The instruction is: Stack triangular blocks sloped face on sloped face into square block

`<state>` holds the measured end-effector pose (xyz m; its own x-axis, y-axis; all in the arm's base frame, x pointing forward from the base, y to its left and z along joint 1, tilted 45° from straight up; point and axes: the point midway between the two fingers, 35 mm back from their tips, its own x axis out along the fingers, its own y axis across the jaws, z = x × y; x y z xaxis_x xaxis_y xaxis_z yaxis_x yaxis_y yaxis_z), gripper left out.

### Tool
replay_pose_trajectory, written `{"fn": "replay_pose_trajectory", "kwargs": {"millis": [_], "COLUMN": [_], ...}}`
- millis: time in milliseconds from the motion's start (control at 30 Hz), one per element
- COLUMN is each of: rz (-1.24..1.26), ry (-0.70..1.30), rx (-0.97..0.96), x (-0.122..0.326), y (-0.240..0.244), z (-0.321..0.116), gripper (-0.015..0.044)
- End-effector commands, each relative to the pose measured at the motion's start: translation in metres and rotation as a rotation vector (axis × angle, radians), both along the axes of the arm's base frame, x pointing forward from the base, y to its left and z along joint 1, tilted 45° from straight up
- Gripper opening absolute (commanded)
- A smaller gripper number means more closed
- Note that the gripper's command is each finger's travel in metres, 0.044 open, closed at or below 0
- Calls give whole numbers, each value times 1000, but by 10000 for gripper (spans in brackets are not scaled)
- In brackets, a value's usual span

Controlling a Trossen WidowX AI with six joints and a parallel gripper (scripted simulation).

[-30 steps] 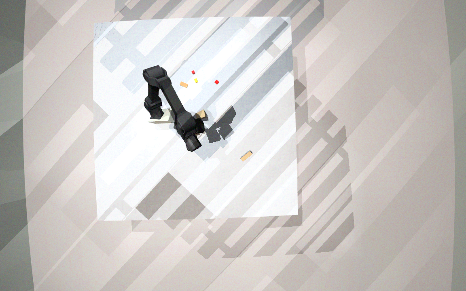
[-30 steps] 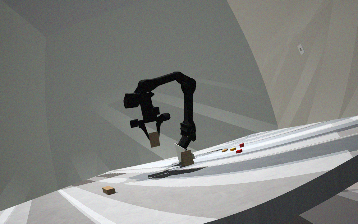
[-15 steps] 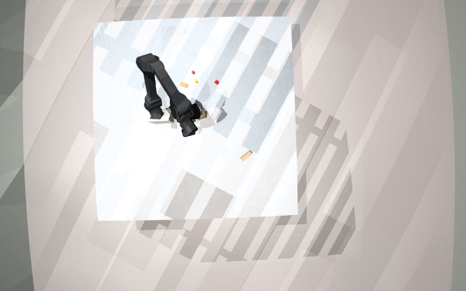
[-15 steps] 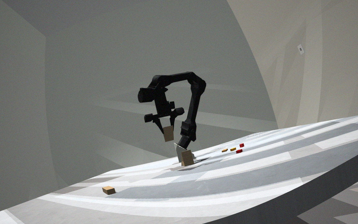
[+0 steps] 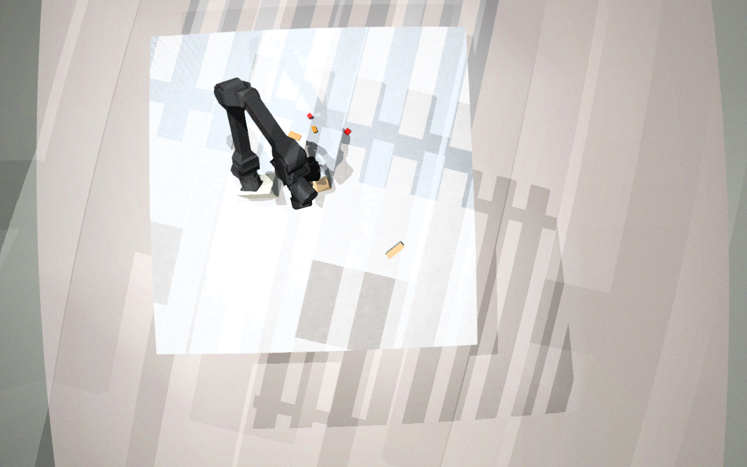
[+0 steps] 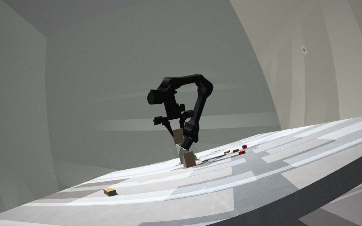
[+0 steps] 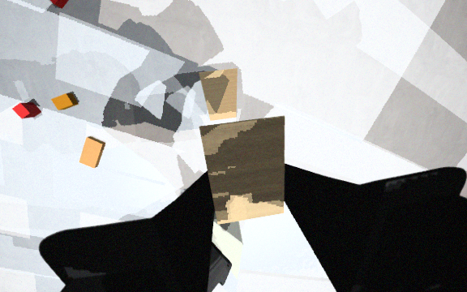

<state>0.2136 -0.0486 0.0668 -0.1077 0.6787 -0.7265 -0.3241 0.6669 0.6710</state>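
Observation:
My gripper [image 6: 178, 133] [image 7: 242, 170] is shut on one wooden triangular block [image 6: 178, 137] [image 7: 250, 162], its fingers on two opposite sides. It holds the block in the air; the top view has the gripper and this block hidden under the arm. The other triangular block [image 5: 322, 184] [image 6: 189, 160] [image 7: 227, 94] stands on the table, its narrow edge up, close to the arm's base. In the exterior view the held block hangs above it and a little to the left, with a gap between. In the wrist view the standing block shows just beyond the held one.
A light wooden bar [image 5: 395, 250] [image 6: 110, 192] lies apart from the blocks. A small tan block [image 5: 294, 135] [image 6: 227, 151] [image 7: 92, 152], an orange block [image 5: 314, 129] [image 6: 235, 150] [image 7: 64, 101] and two red cubes [image 5: 309, 116] [image 5: 347, 131] lie on the other side.

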Motion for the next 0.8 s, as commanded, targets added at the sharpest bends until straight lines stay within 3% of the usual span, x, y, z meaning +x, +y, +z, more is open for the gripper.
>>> {"fn": "replay_pose_trajectory", "kwargs": {"millis": [0,767], "rz": [-4,-2], "ry": [-2,-3], "rx": [1,9], "x": [6,15], "y": [14,70], "z": [-10,-51], "gripper": [0,0]}}
